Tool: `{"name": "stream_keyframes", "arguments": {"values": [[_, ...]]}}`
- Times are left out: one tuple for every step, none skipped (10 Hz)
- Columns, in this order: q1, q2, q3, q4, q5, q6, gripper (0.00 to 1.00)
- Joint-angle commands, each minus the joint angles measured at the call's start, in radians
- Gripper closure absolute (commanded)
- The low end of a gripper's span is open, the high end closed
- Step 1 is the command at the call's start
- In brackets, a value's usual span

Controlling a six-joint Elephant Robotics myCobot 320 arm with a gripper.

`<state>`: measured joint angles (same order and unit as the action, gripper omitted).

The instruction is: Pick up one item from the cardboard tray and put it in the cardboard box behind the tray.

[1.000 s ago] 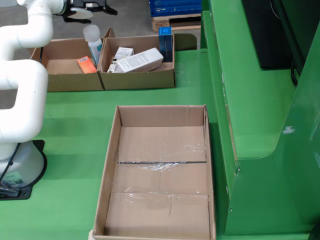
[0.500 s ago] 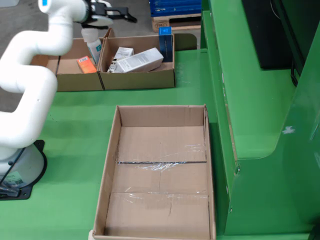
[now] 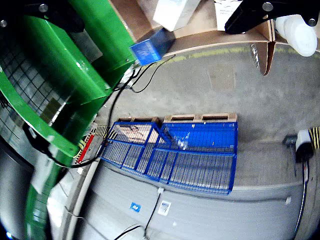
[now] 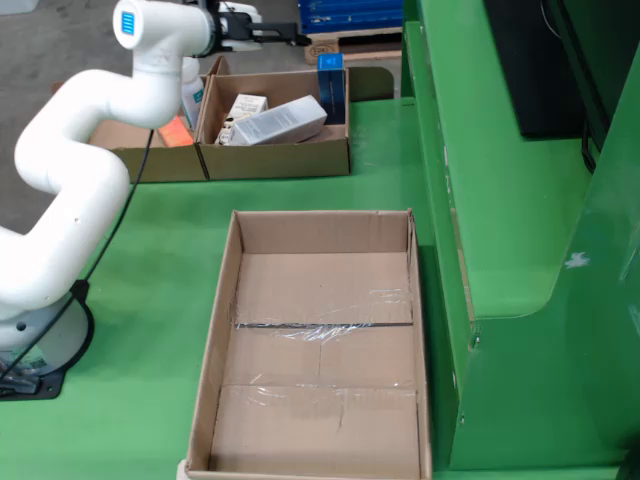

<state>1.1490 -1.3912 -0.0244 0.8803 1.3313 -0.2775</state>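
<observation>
We work over a smooth green table (image 4: 160, 300) beside a tall green machine frame (image 4: 520, 200), with bare grey concrete floor (image 3: 210, 90) beyond it. In the fixed view a long, shallow cardboard tray (image 4: 226, 300) lies in the foreground, its brown bottom patched with shiny clear tape and holding nothing we can see. Behind it stands the cardboard box (image 4: 280, 160), where a long white carton (image 4: 280, 122) leans tilted beside a smaller white carton (image 4: 242, 105), and a blue box (image 4: 331, 82) stands upright at the right wall. The white jointed arm (image 4: 90, 150) curves up from its round base at the left, and our black gripper (image 4: 285, 37) hangs above the box's far edge; whether its jaws are wide or narrow we cannot tell. The wrist view looks down on a blue wire-mesh cage (image 3: 175, 155), wooden pallets and a black cable.
</observation>
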Motion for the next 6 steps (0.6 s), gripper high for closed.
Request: {"name": "stream_keyframes", "arguments": {"values": [[-0.651,0.068,0.024,1.191,0.370,0.054,0.00],[-0.747,0.005,0.282,1.166,0.420,0.084,0.00],[-0.747,0.005,0.282,1.166,0.420,0.084,0.00],[-0.758,-0.119,0.648,0.927,0.414,0.065,0.00],[-0.775,-0.138,0.810,0.788,0.410,0.051,0.00],[-0.770,-0.161,1.218,0.411,0.351,-0.044,0.00]]}}
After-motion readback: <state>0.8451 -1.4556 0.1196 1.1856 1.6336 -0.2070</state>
